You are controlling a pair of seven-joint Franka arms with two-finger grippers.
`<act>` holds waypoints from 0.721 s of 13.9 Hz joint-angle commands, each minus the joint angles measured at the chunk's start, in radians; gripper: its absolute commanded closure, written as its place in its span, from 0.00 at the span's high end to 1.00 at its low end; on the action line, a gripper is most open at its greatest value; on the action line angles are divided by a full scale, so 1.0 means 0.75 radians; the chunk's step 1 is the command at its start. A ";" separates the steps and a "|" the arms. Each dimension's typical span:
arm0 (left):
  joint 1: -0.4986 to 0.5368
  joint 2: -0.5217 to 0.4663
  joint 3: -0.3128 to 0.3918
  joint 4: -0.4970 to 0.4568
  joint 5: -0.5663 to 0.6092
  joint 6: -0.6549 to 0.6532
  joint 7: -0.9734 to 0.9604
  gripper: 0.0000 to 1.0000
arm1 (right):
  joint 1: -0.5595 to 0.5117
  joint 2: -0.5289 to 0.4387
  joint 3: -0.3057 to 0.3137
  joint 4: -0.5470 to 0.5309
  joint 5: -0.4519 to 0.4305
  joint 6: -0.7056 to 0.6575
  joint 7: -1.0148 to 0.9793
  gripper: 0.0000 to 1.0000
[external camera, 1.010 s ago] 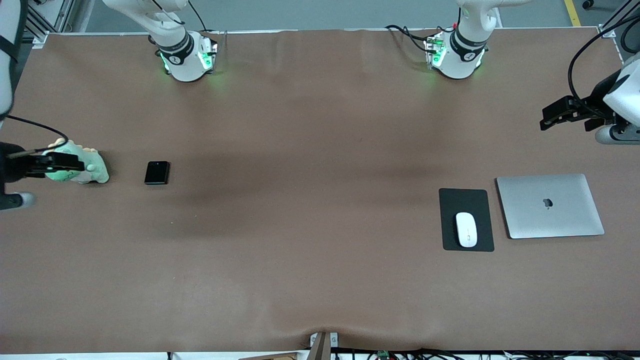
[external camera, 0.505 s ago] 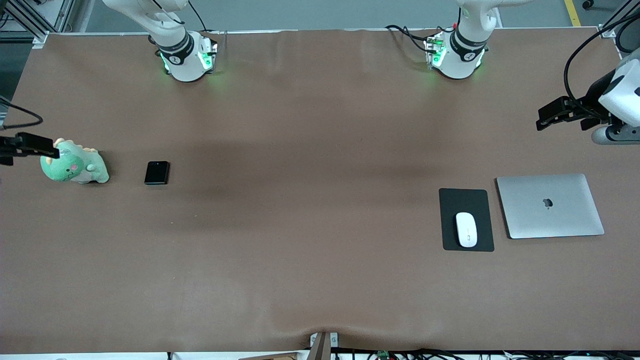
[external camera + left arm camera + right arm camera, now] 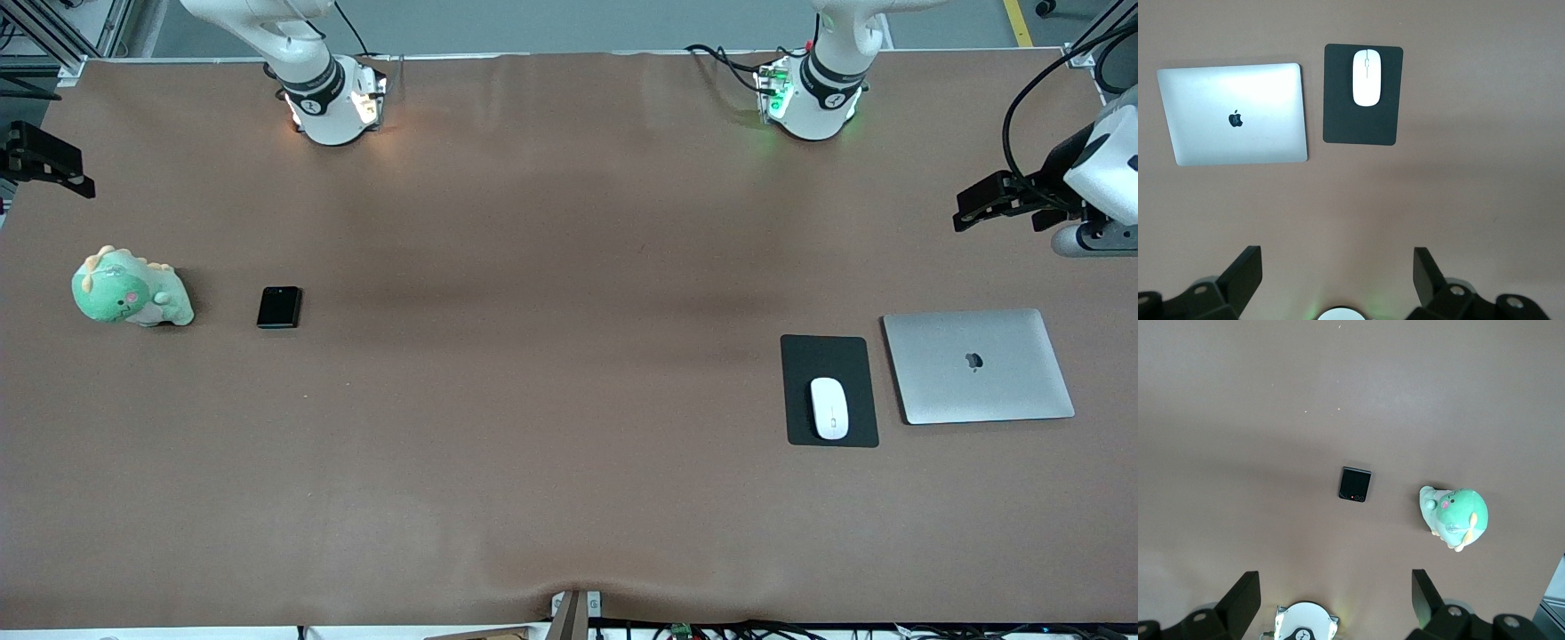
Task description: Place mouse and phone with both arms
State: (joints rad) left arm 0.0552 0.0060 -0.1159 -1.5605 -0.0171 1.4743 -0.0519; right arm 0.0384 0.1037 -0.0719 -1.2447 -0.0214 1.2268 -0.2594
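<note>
Front view showed the mouse (image 3: pixel 829 408) lying on a black pad (image 3: pixel 827 364), in the part of it nearer the camera, toward the left arm's end of the counter (image 3: pixel 551 373). At the pad's three o'clock sat a closed silver laptop (image 3: pixel 978 366), just beside it but not touching. The phone (image 3: pixel 279 307) lay flat toward the right arm's end, with a green plush toy (image 3: pixel 131 292) near it at its nine o'clock. The left tool (image 3: pixel 978 203) hung over the counter at the laptop's twelve o'clock, fingers spread and holding nothing. The right tool (image 3: pixel 49 162) hung at the counter's edge at the toy's eleven o'clock, likewise spread and empty.
</note>
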 commanded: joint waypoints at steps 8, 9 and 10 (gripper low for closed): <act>0.010 -0.012 -0.048 -0.001 0.041 -0.017 0.042 1.00 | 0.002 -0.251 -0.019 -0.359 -0.002 0.113 0.076 1.00; 0.010 -0.012 -0.048 -0.001 0.041 -0.017 0.081 1.00 | 0.004 -0.253 -0.019 -0.361 0.000 0.115 0.106 1.00; 0.012 -0.012 -0.048 -0.001 0.041 -0.017 0.116 1.00 | 0.004 -0.257 -0.023 -0.371 0.008 0.117 0.147 1.00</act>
State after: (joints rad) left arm 0.0556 0.0060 -0.1426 -1.5606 -0.0045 1.4738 -0.0116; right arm 0.0288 -0.0463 -0.0865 -1.4708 -0.0203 1.2928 -0.2028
